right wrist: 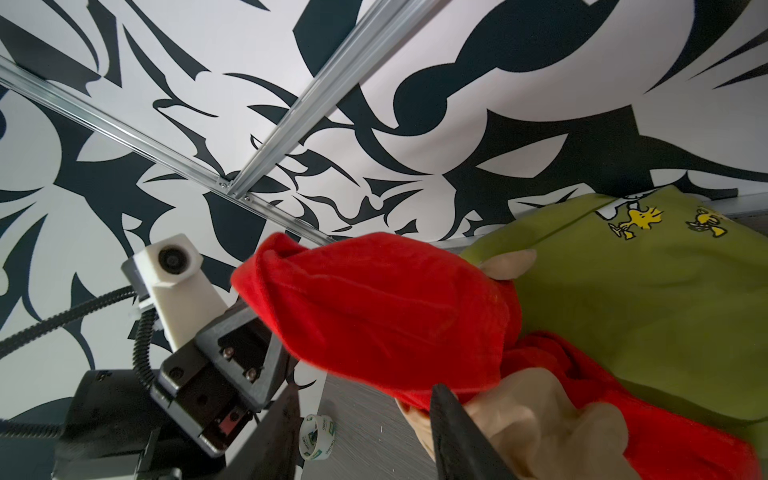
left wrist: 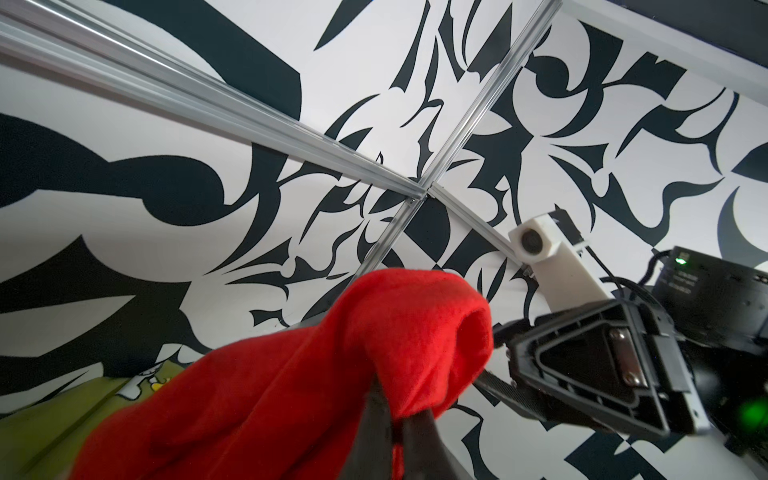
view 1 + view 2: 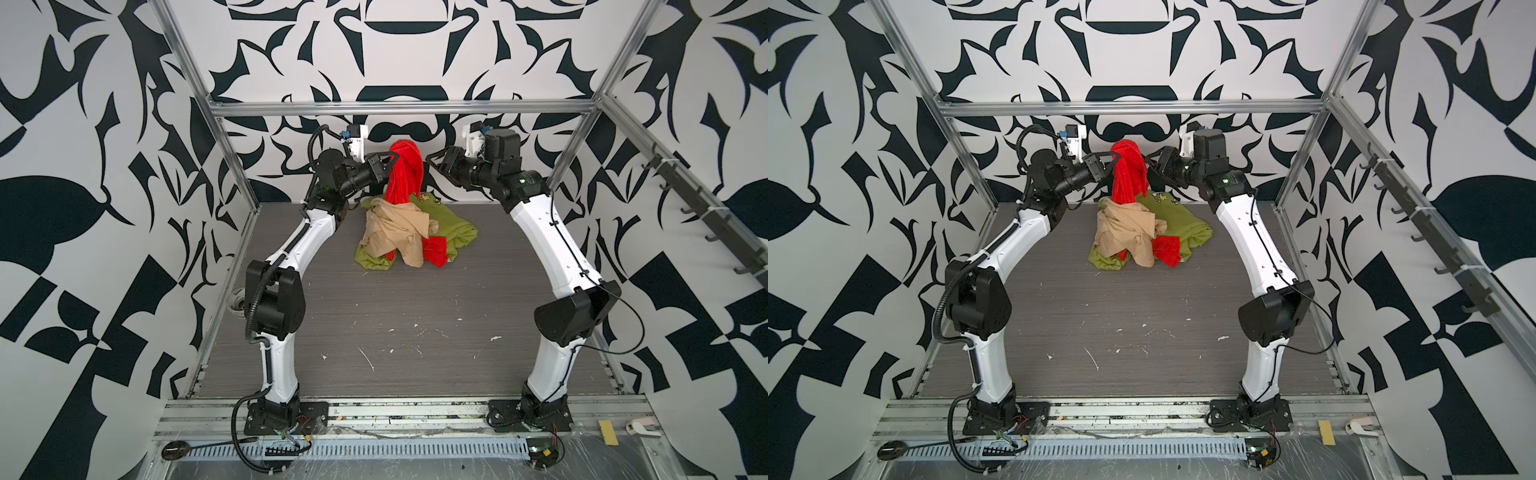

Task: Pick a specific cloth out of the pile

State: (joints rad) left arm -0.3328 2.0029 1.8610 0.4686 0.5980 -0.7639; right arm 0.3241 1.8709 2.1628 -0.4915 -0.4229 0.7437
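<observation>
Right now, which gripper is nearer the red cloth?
Left. The left gripper is shut on the red cloth at its raised top end. The right gripper stands open close beside that end, on the opposite side, not gripping.

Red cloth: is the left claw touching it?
Touching. The left wrist view shows the left gripper shut on a fold of the red cloth, with fabric bunched around both fingers.

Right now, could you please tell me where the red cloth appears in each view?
In a top view: red cloth lifted at centre back.
In a top view: red cloth again at centre back.
Left wrist: red cloth close up, green cloth beside it.
Right wrist: red cloth close up, beside the green cloth.
Shared landmark: the green cloth.
</observation>
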